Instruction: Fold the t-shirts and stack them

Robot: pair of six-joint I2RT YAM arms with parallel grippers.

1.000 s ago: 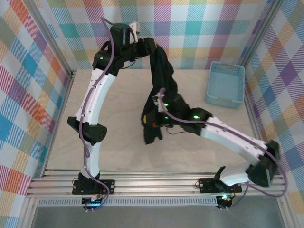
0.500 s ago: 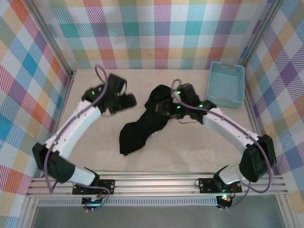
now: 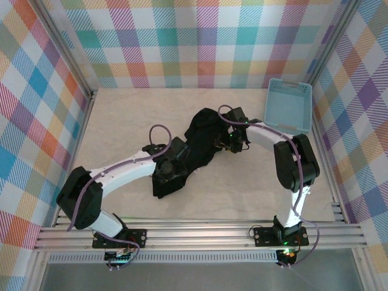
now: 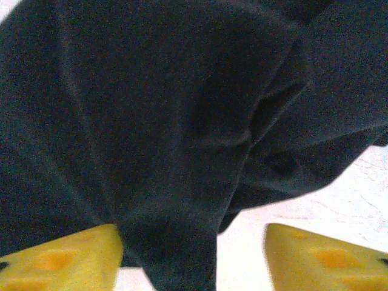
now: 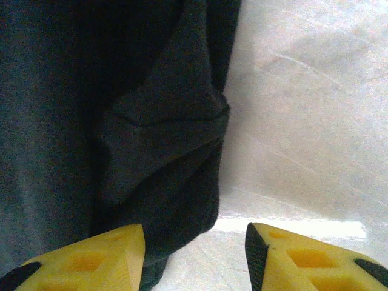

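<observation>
T-shirt [image 3: 203, 132] bunched; overhead, light-blue basket [image 3: 288, 108] apart

Your inventory, by material and finish:
- Black soft cloth t-shirt [image 3: 199, 136]: matt, fine knit, creased, without sheen.
- Light-blue plastic basket [image 3: 288, 109]: smooth, faintly glossy.
- Pale stone-look table top [image 3: 127, 121]: smooth, matt, finely veined.
- Yellow plastic fingers [image 5: 85, 257]: matt, moulded with recesses, black at the outer corners.
- White plastic arm shell [image 3: 124, 168]: smooth, glossy.
- Silver metal rail [image 3: 200, 233]: ribbed, satin.
- Multicoloured plaid walls [image 3: 206, 42]: flat and matt.
</observation>
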